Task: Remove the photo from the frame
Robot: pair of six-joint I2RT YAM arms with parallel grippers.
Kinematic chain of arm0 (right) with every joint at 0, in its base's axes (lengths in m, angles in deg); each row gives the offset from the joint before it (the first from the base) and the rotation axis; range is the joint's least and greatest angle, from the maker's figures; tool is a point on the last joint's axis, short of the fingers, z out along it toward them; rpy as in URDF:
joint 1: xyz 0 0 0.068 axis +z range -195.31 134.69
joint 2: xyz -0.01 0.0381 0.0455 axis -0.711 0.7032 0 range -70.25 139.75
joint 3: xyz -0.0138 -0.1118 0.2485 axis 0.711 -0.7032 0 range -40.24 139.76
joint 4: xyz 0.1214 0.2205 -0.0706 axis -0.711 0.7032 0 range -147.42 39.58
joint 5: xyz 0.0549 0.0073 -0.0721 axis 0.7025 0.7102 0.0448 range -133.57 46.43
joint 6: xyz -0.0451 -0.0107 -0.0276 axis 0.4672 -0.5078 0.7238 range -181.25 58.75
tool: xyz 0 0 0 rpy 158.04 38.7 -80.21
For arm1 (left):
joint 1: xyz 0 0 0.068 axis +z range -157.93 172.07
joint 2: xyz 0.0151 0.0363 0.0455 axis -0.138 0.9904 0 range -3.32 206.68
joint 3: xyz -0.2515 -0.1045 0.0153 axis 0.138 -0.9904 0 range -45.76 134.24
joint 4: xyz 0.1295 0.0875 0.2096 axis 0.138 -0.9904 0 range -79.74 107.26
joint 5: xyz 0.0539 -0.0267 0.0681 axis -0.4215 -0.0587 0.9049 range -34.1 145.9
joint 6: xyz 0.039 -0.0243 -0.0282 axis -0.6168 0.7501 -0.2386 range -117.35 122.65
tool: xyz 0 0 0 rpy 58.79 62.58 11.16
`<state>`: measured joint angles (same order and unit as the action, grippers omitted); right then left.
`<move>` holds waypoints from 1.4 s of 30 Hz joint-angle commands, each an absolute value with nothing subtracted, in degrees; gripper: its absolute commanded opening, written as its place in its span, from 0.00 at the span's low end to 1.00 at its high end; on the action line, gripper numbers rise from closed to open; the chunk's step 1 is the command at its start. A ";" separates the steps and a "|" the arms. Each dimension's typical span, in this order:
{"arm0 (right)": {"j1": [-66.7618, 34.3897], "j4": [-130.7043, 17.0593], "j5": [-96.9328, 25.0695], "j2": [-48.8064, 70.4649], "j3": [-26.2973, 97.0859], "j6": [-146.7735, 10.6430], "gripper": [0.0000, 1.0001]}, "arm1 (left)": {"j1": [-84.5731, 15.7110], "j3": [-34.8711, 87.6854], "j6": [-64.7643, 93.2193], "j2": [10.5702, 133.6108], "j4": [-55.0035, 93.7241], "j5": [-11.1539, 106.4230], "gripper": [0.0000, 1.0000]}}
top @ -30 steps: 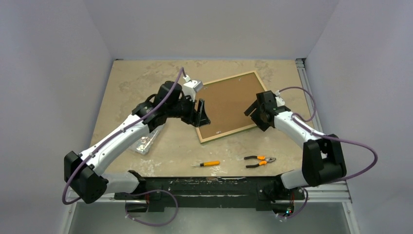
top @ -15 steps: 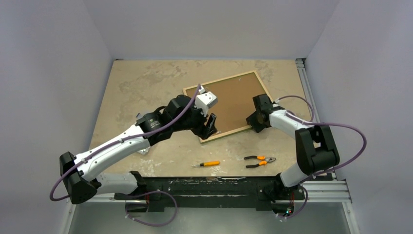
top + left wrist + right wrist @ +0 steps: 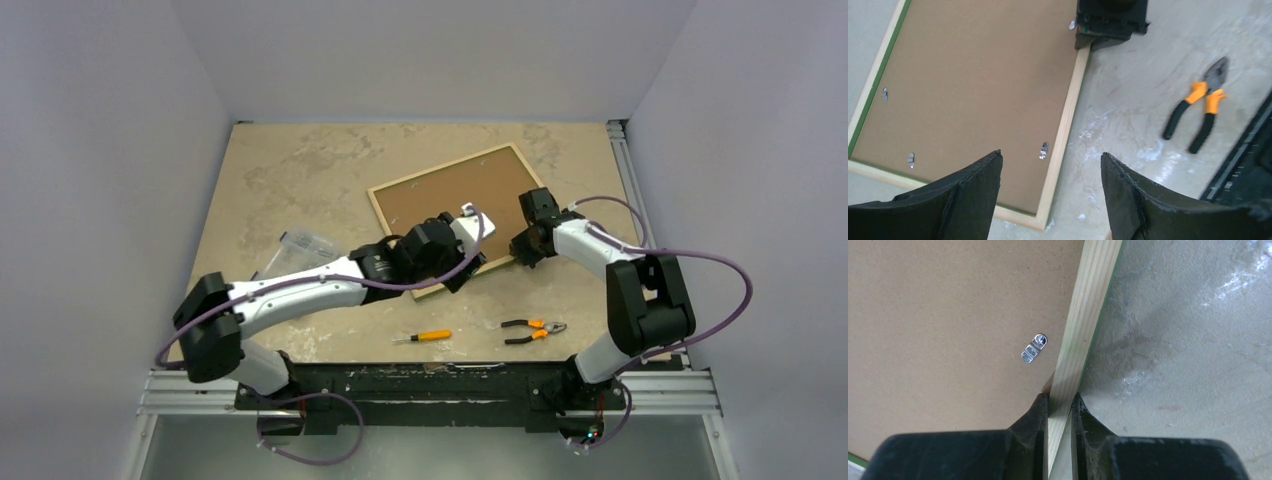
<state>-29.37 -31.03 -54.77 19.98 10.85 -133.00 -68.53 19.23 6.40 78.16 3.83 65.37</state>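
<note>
Lying face-down on the counter (image 3: 300, 170), the frame (image 3: 1068, 115) holds the photo (image 3: 973, 85), brown back up. The right gripper (image 3: 1060, 407) is clenched on the frame's near wooden rail, one finger either side. The left gripper (image 3: 1049, 160) hovers released above the frame's near corner.

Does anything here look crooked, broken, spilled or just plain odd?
Nothing looks broken or spilled. The frame lies face down, at a slant to the edges of the table, and the right gripper pinches one of its wooden rails. White scuffs mark the tabletop nearby.
</note>
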 commanded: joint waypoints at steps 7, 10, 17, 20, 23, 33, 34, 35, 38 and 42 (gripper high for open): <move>-28.88 -24.04 -45.50 17.36 21.77 -129.20 0.00 | -74.14 16.37 -13.75 91.04 23.42 78.08 0.70; -28.88 -24.88 -43.75 15.93 21.58 -130.22 0.00 | -74.81 14.99 -15.40 92.80 26.47 80.02 0.70; -28.89 -24.42 -46.42 11.35 19.77 -134.88 0.00 | -74.82 16.70 -18.53 96.98 24.63 83.26 0.70; -28.88 -24.77 -46.39 10.37 19.35 -135.67 0.00 | -74.89 16.49 -17.28 97.63 24.09 81.79 0.71; -28.96 -24.51 -46.39 9.96 19.56 -135.77 0.00 | -75.07 16.33 -16.78 98.91 24.42 81.98 0.72; -29.02 -24.31 -44.99 9.82 19.86 -136.22 0.00 | -76.31 23.66 -23.16 109.84 22.99 99.96 0.71; -29.02 -24.17 -45.10 9.75 19.88 -136.22 0.00 | -76.31 23.95 -23.53 110.33 23.21 100.93 0.70; -29.01 -24.16 -45.07 9.69 19.96 -136.22 0.00 | -76.31 24.06 -23.97 110.84 23.55 101.45 0.68; -28.97 -23.93 -45.00 9.24 19.84 -136.13 0.00 | -76.30 24.73 -25.81 111.79 24.71 103.65 0.58; -29.03 -24.34 -45.50 8.33 19.29 -135.31 0.00 | -76.22 25.39 -27.88 112.17 25.51 103.93 0.28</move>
<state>-29.08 -19.99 -46.80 12.60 18.33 -134.74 -76.84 23.16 -24.36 111.25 23.08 100.67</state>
